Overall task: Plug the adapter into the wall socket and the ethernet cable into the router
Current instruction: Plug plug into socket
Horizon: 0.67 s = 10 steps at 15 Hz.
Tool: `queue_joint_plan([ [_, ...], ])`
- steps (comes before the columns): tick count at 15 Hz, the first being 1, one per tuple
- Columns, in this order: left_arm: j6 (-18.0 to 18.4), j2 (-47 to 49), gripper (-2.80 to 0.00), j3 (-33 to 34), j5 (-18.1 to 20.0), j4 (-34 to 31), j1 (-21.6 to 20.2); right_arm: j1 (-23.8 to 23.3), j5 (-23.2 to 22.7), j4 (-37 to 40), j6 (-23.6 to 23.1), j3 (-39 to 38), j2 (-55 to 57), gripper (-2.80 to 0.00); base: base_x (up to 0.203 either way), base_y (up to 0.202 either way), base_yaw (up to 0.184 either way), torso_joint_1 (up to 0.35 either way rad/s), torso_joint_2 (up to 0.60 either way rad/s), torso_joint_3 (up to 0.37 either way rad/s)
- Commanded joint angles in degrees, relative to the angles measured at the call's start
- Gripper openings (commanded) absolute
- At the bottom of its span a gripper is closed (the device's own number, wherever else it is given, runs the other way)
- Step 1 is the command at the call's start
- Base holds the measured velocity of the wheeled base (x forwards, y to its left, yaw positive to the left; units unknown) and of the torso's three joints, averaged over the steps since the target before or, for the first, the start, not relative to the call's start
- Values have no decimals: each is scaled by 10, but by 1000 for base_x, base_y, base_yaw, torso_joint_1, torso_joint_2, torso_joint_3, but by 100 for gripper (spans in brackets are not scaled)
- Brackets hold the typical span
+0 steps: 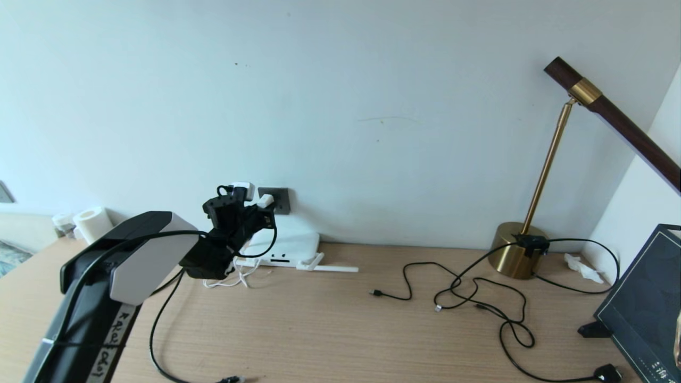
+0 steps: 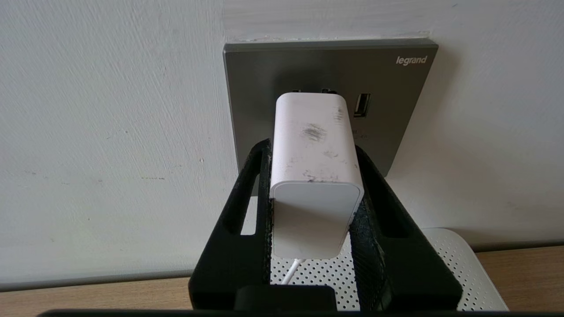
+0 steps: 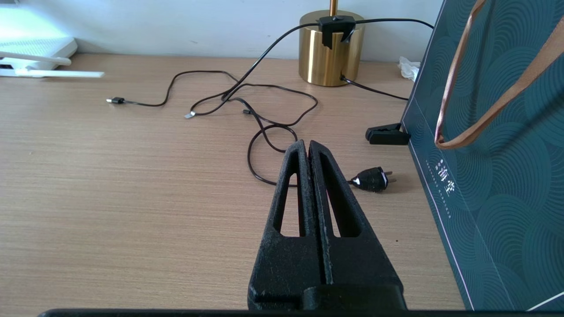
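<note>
My left gripper [image 2: 312, 147] is shut on the white adapter [image 2: 315, 141], one black finger on each side. The adapter's front end is at the face of the dark grey wall socket [image 2: 273, 70]; its prongs are hidden. In the head view the adapter [image 1: 264, 200] is level with the socket [image 1: 279, 200]. Its thin white cord hangs over the white router [image 1: 290, 244], which lies on the desk under the socket. The black ethernet cable [image 1: 154, 340] trails along the desk to its connector at the near edge. My right gripper [image 3: 307, 145] is shut and empty, high over the desk's right side.
A brass lamp [image 1: 518, 258] stands at the back right with thin black cables [image 1: 479, 298] looped in front. A chunky black plug [image 3: 374, 178] and a black clip [image 3: 387, 134] lie beside a dark green bag [image 1: 644, 314]. Paper rolls [image 1: 93, 223] stand far left.
</note>
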State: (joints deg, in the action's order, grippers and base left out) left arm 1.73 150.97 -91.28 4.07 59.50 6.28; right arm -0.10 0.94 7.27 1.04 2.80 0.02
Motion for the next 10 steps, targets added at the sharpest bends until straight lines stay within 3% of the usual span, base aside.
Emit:
queue_joint_plan([
  [1,0,-4,-280,1,1,4,0,0,0,0,0,0,0,-280,0,0,0,0,0,0],
  [10,0,13,-280,-23,0,-9,2,0,0,0,0,0,0,-280,0,0,0,0,0,0],
])
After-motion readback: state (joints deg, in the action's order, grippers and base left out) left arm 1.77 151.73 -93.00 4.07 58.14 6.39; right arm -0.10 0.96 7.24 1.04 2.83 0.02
